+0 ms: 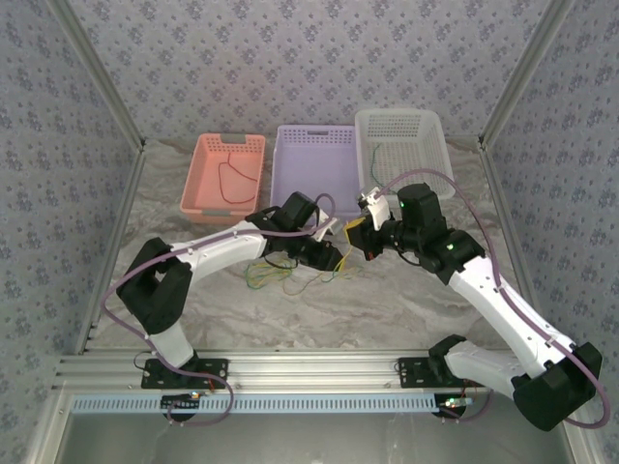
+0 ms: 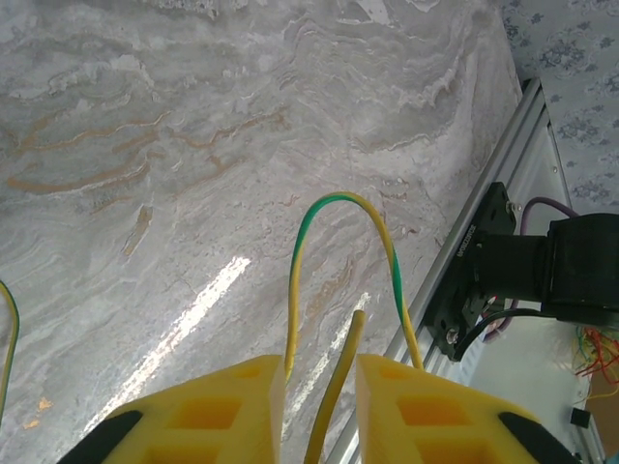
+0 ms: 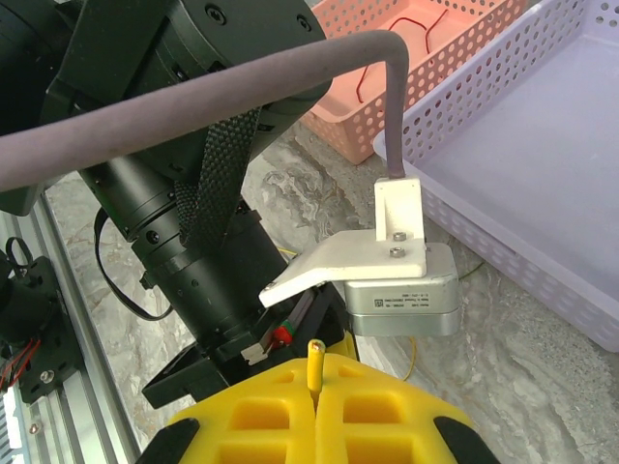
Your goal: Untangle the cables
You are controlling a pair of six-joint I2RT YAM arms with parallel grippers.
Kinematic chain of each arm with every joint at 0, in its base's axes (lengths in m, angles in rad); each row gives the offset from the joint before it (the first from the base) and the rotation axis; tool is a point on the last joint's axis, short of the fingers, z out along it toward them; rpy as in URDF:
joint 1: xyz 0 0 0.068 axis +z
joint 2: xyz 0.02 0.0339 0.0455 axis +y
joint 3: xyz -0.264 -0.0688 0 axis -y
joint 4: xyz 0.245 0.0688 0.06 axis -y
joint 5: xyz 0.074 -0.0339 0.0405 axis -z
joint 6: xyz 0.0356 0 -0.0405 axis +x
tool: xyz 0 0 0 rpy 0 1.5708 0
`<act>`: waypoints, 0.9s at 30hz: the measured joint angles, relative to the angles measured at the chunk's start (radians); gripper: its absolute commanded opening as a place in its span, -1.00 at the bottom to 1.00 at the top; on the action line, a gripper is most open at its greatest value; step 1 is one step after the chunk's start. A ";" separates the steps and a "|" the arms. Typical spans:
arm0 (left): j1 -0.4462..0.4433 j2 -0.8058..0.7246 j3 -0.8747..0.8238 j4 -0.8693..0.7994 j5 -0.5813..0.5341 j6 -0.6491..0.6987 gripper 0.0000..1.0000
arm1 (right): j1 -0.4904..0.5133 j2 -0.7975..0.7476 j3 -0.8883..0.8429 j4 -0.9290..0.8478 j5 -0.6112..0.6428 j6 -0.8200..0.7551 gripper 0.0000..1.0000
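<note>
The cables point(image 1: 280, 275) lie in a loose green and yellow tangle on the marble table, just left of both grippers. My left gripper point(image 1: 337, 257) hangs over them. In the left wrist view its yellow jaws point(image 2: 321, 372) stand apart. A yellow-green cable point(image 2: 338, 198) loops up from them, with one strand against the left finger. An olive-yellow cable end point(image 2: 350, 348) runs loose through the gap. My right gripper point(image 1: 358, 237) sits right beside the left one. Its jaws point(image 3: 316, 387) are shut on a yellow cable whose stub point(image 3: 314, 360) sticks out of the seam.
Three baskets stand along the back: pink point(image 1: 198, 174) holding a dark cable point(image 1: 227, 179), purple point(image 1: 290, 188), and white point(image 1: 426, 135). The left arm's wrist point(image 3: 174, 193) and camera block point(image 3: 401, 290) crowd close to my right jaws. The aluminium rail point(image 2: 484, 251) borders the table's near edge.
</note>
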 measured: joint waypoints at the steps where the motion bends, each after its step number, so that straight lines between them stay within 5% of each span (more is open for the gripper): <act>1: 0.000 0.000 0.000 0.001 0.000 -0.005 -0.83 | 0.000 0.000 0.000 0.000 0.000 0.000 -1.00; 3: 0.000 0.000 0.001 0.006 -0.005 -0.003 -1.00 | 0.000 0.000 0.000 0.000 0.000 0.000 -1.00; 12: 0.034 -0.059 -0.058 0.097 -0.110 -0.094 -1.00 | -0.005 -0.009 -0.006 0.006 0.025 0.005 -1.00; 21: 0.234 -0.504 -0.486 0.408 -0.400 -0.481 -1.00 | -0.236 -0.145 -0.202 0.205 0.206 0.274 -1.00; 27: 0.264 -0.761 -0.677 0.478 -0.613 -0.747 -1.00 | -0.245 -0.270 -0.377 0.424 0.315 0.488 -1.00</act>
